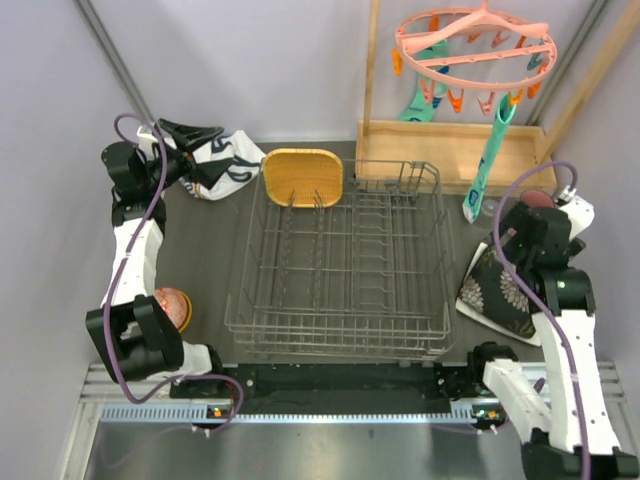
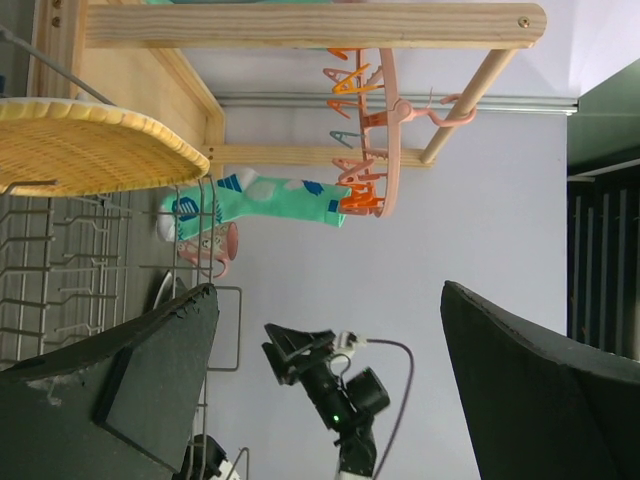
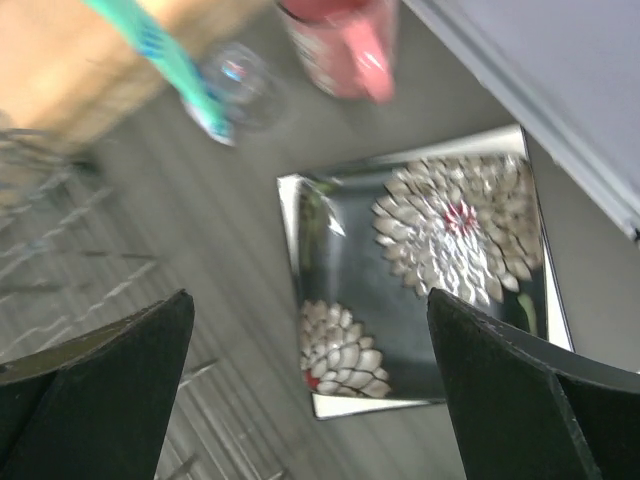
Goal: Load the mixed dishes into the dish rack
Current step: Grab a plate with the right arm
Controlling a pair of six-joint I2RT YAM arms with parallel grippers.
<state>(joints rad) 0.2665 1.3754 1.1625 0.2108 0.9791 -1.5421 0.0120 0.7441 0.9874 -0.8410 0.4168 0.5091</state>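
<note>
Looking down from above, we see the dish rack [image 1: 335, 345] in the middle of the table. The yellow plate [image 1: 302, 177] stands on its edge at the far left corner of the rack and touches the wires. We cannot tell if it sits all the way inside.

The black flower plate [image 1: 497, 295] lies on the table just to the right of the rack. Our right gripper [image 3: 310, 300] hangs over this plate. Its two fingers are spread wide and nothing is between them.

The pink cup [image 3: 340, 40] is on the table past the black flower plate, near the far right. The small clear glass [image 3: 240, 80] is close beside the cup, but it looks blurry. A teal sock [image 3: 165, 60] hangs down near the glass.

Our left gripper [image 2: 328, 290] is up at the far left, next to the white cloth [image 1: 228, 160]. Its fingers are spread wide too, and it holds nothing.

The orange bowl [image 1: 172, 303] sits on the table at the near left. It is well apart from the rack, and the left arm hides part of it.
</note>
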